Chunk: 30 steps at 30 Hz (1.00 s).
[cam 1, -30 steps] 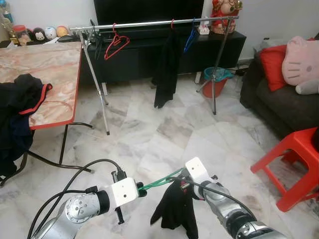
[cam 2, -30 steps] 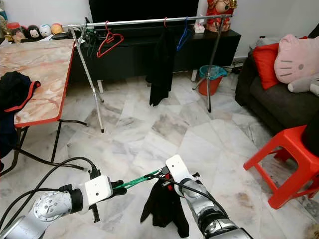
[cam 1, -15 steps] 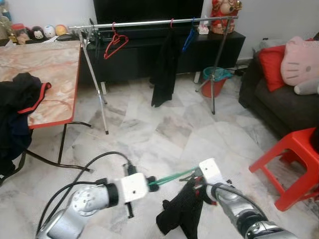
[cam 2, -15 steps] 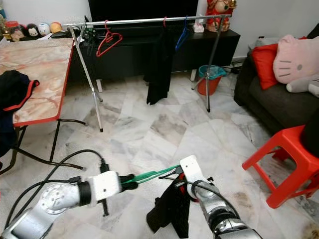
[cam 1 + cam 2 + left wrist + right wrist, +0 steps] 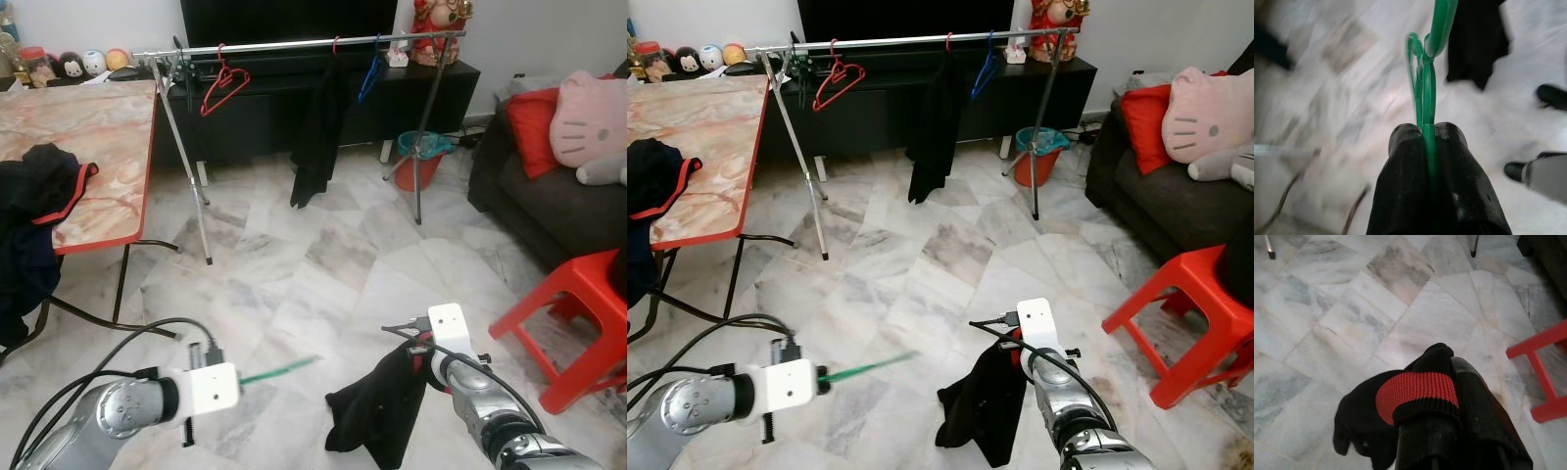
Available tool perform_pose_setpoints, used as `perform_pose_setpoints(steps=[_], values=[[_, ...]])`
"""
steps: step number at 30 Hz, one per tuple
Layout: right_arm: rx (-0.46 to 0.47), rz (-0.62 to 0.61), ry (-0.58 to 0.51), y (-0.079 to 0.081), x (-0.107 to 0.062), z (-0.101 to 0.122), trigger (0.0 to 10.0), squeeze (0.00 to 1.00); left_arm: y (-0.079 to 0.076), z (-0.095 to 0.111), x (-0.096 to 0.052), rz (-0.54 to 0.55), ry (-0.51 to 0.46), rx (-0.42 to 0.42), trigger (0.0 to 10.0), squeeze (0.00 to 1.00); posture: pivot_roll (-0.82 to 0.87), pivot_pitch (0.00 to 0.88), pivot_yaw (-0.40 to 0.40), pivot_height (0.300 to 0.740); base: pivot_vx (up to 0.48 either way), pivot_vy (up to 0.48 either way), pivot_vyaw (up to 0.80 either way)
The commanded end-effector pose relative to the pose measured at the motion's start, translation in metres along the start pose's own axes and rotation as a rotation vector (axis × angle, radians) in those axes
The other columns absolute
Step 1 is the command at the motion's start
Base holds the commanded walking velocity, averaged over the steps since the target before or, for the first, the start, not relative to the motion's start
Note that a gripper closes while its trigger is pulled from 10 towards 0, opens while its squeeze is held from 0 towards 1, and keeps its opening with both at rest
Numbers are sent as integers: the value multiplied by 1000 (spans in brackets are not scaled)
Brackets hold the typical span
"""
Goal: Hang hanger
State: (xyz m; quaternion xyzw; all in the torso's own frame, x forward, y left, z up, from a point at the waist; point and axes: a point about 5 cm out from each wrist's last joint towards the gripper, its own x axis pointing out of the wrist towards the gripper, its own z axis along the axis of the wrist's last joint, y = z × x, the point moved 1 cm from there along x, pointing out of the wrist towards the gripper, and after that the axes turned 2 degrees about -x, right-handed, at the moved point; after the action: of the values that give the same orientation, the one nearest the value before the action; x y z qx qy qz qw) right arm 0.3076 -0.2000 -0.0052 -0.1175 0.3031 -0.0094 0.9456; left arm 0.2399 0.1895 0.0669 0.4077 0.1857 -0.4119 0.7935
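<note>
A green hanger [image 5: 280,369], blurred with motion, sticks out to the right from my left gripper [image 5: 241,377], which is at about table-top height. In the left wrist view the left gripper [image 5: 1426,131] is shut on the hanger [image 5: 1423,93]. My right gripper [image 5: 412,347] is apart from it, further right, shut on a black garment [image 5: 376,412] that hangs down. The right wrist view shows the garment's red knitted band [image 5: 1416,390] across the fingers [image 5: 1471,396]. The steel clothes rail [image 5: 294,45] stands far ahead with a red hanger [image 5: 223,86], a hanging black garment [image 5: 315,132] and a blue hanger [image 5: 371,74].
A marble-topped table [image 5: 98,137] with dark clothes [image 5: 37,191] stands on the left. A red plastic stool [image 5: 573,313] and a dark sofa [image 5: 549,201] with cushions are on the right. A teal-lined bucket [image 5: 422,157] sits by the rail's right leg. Marble floor lies between me and the rail.
The hanger and the black garment have come apart. My left gripper drew back left with the hanger; my right gripper moved right with the garment.
</note>
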Motion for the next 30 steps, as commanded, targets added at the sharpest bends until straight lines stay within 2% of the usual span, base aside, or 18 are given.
perform_pose_setpoints(steps=[1,2,3,5,6,7,8,11,12,13,14,16,17,21,22,25,28,30], values=[[8,-13,-20,-2,1,5,10000,0,5,-6,-1,50,29,-27,10000,0,121,0,-77,740,0,0,0],[11,-41,6,-3,0,-2,10000,0,3,-22,2,107,93,-111,10000,0,121,0,-77,740,0,0,0],[11,-41,6,-3,0,-2,10000,0,3,-22,2,107,93,-111,10000,0,121,0,-77,740,0,0,0],[8,-74,61,-5,-3,-18,10000,0,-1,-58,4,267,197,-313,10000,0,124,0,-78,740,0,0,0],[8,-74,61,-5,-3,-18,10000,0,-1,-58,4,267,197,-313,10000,0,124,0,-78,740,0,0,0],[11,-92,101,-7,-6,-32,10000,0,-9,-88,2,403,296,-506,10000,0,124,0,-78,740,0,0,0],[8,-97,124,-8,-8,-40,10000,0,-18,-101,2,432,344,-588,10000,0,122,0,-77,740,0,0,0],[9,-104,167,-8,-12,-54,10000,0,-38,-120,2,443,420,-712,10000,0,120,0,-76,740,0,0,0],[9,-104,167,-8,-12,-54,10000,0,-38,-120,2,443,420,-712,10000,0,120,0,-76,740,0,0,0],[17,-104,222,-6,-18,-71,10000,0,-65,-131,6,434,469,-851,10000,0,118,0,-75,740,0,0,0],[17,-104,248,-5,-21,-80,10000,0,-79,-135,8,423,497,-920,10000,0,117,0,-74,740,0,0,0],[15,-104,263,-5,-23,-85,10000,0,-87,-137,9,417,512,-958,10000,0,117,0,-74,740,0,0,0],[39,-95,308,-1,-29,-100,10000,0,-105,-139,12,411,529,-1063,10000,0,116,0,-74,740,0,0,0],[59,-84,330,3,-32,-107,10000,0,-112,-140,13,416,539,-1103,10000,0,115,0,-74,740,0,0,0],[99,-71,389,10,-41,-126,10000,0,-126,-143,12,444,557,-1207,10000,0,116,0,-69,740,0,0,0],[124,-74,441,15,-49,-141,10000,0,-136,-146,11,466,582,-1281,10000,0,110,0,-65,740,0,0,0],[180,-93,523,20,-62,-162,10000,0,-150,-146,10,431,627,-1294,10000,0,108,0,-60,740,0,0,0],[189,-93,543,23,-67,-169,10000,0,-152,-145,11,415,631,-1291,10000,0,106,0,-55,740,0,0,0]])
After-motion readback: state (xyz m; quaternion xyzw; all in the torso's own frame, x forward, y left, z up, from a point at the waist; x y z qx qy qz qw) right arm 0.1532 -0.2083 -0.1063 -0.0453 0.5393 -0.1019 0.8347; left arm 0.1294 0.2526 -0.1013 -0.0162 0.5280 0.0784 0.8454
